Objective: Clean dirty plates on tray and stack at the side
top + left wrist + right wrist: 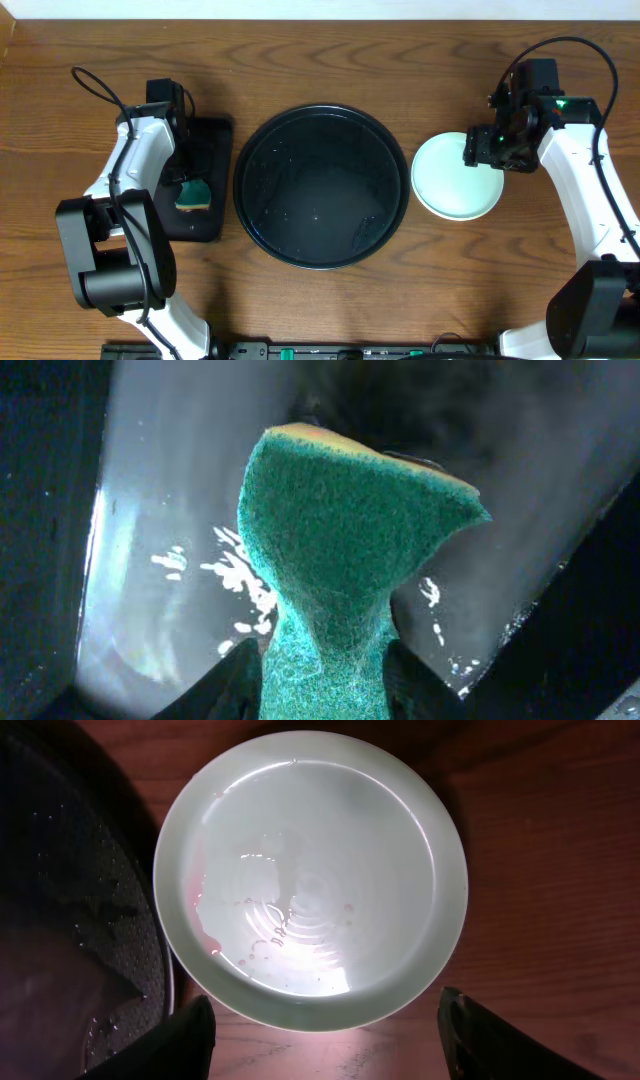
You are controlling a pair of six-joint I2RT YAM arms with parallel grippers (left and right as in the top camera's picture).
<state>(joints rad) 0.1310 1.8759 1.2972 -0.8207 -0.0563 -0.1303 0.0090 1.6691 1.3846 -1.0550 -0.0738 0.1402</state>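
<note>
One light aqua plate [450, 180] lies on the bare wood tabletop [450, 270], to the right of the big round black tray [320, 187]. The tray holds only water droplets. In the right wrist view the plate [310, 870] shows wet streaks and a faint pink smear on its left side. I cannot tell whether other plates lie under it. My right gripper [485, 150] [325, 1050] is open and empty, above the plate's right edge. My left gripper [188, 183] [325, 685] is opening around a green sponge [350, 550] [193, 194].
A small rectangular black tray [208, 140] lies left of the round tray, under the sponge; its wet surface [170, 510] shows around the sponge in the left wrist view. The round tray's rim [150, 950] lies close to the plate's left side.
</note>
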